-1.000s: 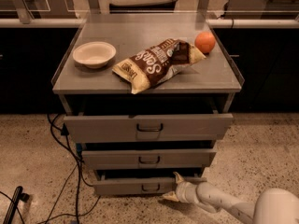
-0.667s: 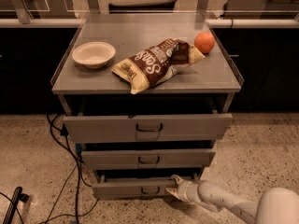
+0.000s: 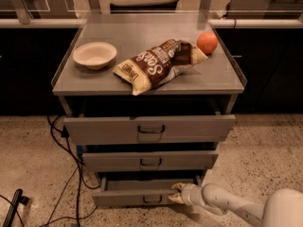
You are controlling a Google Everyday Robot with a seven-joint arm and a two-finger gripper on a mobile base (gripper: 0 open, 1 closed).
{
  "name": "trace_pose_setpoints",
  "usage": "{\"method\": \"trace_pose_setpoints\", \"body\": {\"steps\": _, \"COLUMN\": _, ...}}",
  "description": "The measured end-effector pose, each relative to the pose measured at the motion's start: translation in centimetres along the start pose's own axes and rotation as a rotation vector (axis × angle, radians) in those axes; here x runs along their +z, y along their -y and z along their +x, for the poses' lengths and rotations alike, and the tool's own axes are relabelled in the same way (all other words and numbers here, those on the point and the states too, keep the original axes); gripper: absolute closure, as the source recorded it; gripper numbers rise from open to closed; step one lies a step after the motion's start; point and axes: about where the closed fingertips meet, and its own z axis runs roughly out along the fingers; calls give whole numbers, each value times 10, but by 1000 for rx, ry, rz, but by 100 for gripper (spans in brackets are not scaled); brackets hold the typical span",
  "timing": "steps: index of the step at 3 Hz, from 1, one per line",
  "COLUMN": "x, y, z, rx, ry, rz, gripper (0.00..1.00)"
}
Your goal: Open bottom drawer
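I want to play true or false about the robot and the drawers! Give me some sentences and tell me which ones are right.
1. The gripper is at the front of the bottom drawer, right of its handle. True.
2. The orange sits inside the bowl. False: it lies on the cabinet top, apart from the bowl.
3. The chip bag lies between the bowl and the orange. True.
4. The gripper is holding the chip bag. False: it is down by the bottom drawer.

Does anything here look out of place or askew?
The chip bag lies askew, one corner at the front edge of the cabinet top. The gripper sits at the front of the bottom drawer, right of its handle.
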Motion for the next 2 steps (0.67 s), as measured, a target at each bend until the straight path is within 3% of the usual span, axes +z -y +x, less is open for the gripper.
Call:
{"method": "trace_pose_setpoints", "body": {"steps": 1, "x": -9, "y": -14, "z": 5, "rx": 8, "ry": 4, "rz": -4, "gripper": 100}}
{"method": "trace_pose_setpoints", "body": {"steps": 2, "x": -11, "y": -14, "z": 4, "rx": 8, "ry": 4, "rz": -4, "gripper": 82}}
